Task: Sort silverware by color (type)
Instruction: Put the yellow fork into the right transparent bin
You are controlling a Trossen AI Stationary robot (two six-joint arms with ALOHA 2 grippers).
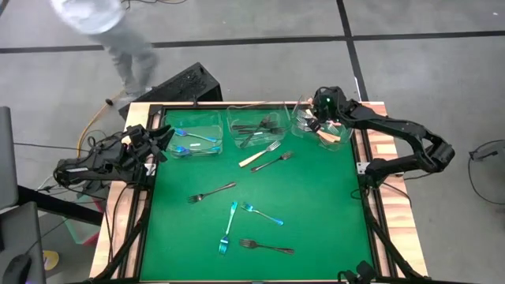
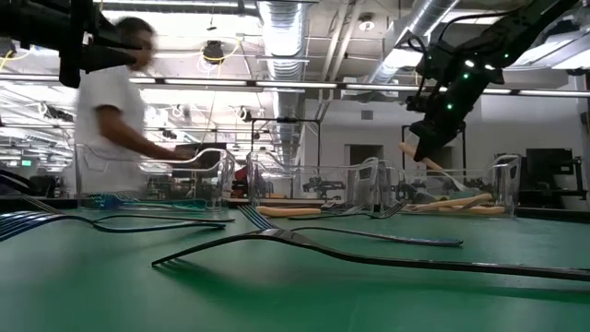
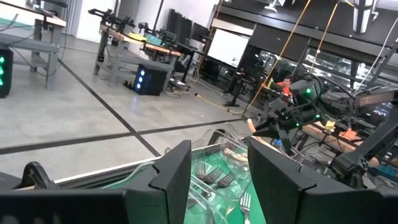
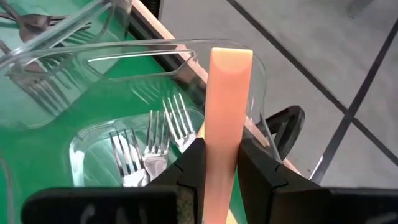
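The right tool (image 4: 221, 165) is clamped on a cream-handled fork (image 4: 227, 106) just above the right clear tub (image 1: 309, 126), where other cream forks (image 4: 149, 146) lie. The left tool (image 1: 162, 140) waits with fingers apart beside the left tub (image 1: 193, 134). More forks (image 1: 237, 225) lie on the green counter (image 1: 323, 205).

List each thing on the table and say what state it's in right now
Right gripper: shut on cream fork, above right tub.
Left gripper: open, empty, by left tub.
Left tub: blue forks inside.
Middle tub: dark forks inside.
Loose forks: flat on mat.
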